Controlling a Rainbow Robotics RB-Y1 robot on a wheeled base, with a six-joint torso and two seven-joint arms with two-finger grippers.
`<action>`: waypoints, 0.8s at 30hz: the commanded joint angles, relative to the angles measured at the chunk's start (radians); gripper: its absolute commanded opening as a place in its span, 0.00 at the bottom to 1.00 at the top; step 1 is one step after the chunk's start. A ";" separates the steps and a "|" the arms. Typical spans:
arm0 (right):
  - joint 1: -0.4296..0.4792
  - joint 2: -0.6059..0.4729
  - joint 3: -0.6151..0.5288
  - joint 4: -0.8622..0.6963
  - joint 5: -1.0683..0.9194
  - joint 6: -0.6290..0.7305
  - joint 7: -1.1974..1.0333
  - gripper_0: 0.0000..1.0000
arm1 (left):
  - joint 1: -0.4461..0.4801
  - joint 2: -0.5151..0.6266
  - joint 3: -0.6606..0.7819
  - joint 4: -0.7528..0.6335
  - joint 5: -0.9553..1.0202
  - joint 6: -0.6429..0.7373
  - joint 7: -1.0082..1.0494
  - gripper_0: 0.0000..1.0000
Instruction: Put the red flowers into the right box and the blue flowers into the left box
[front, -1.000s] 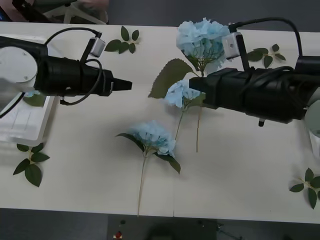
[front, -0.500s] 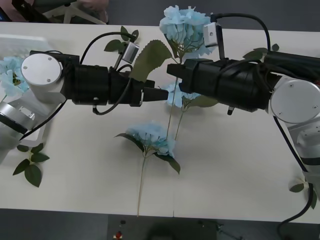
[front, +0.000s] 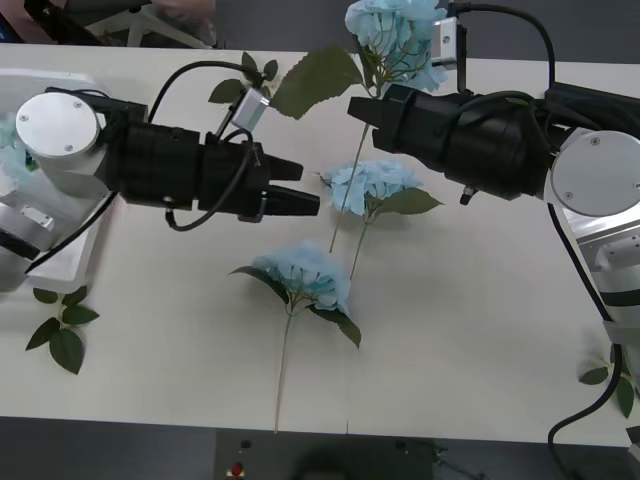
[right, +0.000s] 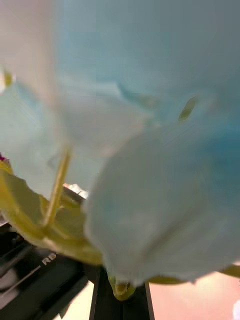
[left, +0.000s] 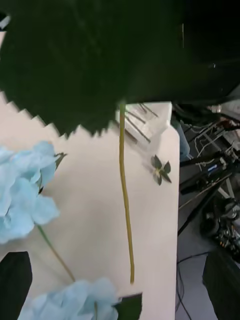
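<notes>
White desk (front: 450, 330) surface carries the scene. At its middle, the right gripper (front: 362, 108) is clenched on the stem of a lifted blue flower (front: 392, 30), whose stem hangs down clear of the desk. Just beside that stem, the left gripper (front: 300, 198) is held with fingers parted, grasping nothing. Two more blue flowers (front: 305, 275) lie below the stem. Well left of it, the left box (front: 60, 262) is seen.

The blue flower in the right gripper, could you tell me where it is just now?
In the front view, the blue flower is lifted over the table's far edge, gripped by the right gripper, its stem hanging toward the left gripper.
</notes>
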 joint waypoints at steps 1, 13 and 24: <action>-0.023 0.005 0.001 -0.019 -0.019 -0.007 0.024 0.00 | 0.006 -0.117 -0.003 0.029 -0.058 -0.040 -0.030 1.00; -0.023 0.004 0.001 -0.018 -0.029 -0.012 0.036 0.00 | 0.005 -0.193 -0.012 0.101 -0.076 -0.052 -0.033 0.00; -0.023 0.002 0.001 -0.019 -0.040 -0.013 0.037 0.00 | 0.003 -0.186 -0.012 0.101 -0.066 -0.064 -0.031 0.00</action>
